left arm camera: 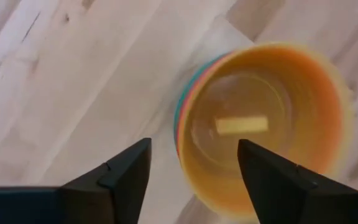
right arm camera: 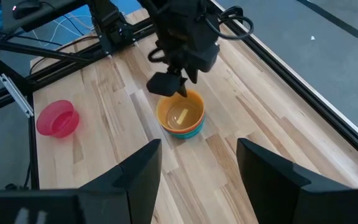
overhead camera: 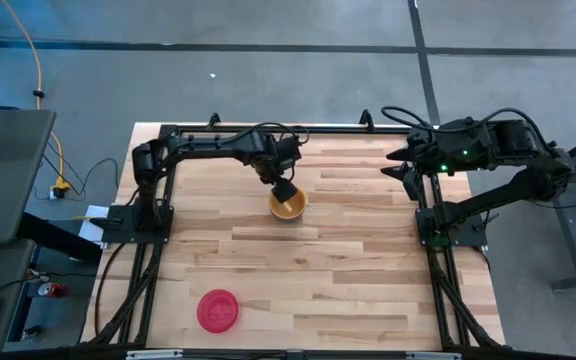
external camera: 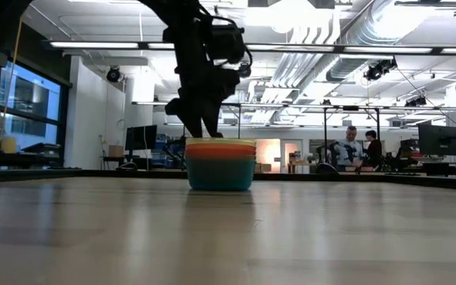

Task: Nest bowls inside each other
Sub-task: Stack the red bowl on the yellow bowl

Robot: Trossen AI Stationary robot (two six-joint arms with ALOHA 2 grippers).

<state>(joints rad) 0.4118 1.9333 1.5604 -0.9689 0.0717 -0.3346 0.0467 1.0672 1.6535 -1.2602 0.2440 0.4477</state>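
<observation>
Pale wood planking makes up your table (overhead camera: pixel 348 270), with an open workshop, monitors and two people (external camera: pixel 360 150) far behind it in the low view. Your left gripper (overhead camera: pixel 286 190) hangs just above the far rim of the bowl stack (overhead camera: pixel 288 206), fingers spread and holding nothing; the left wrist view shows both dark fingers (left arm camera: pixel 126 171) apart with the stack's rim between them, blurred. You see the nested bowls: a yellow bowl (left arm camera: pixel 263 124) on top, orange and reddish edges under it, a teal-blue bowl (external camera: pixel 220 172) at the base. How many bowls sit inside cannot be counted. A pale rectangular patch shows in the yellow bowl's bottom; whether label or reflection, you cannot tell. No writing is readable anywhere. One pink-red bowl (overhead camera: pixel 217 309) stands alone, well apart, near the table's front left. Your right gripper (overhead camera: pixel 400 164) waits open at the table's far right edge.
</observation>
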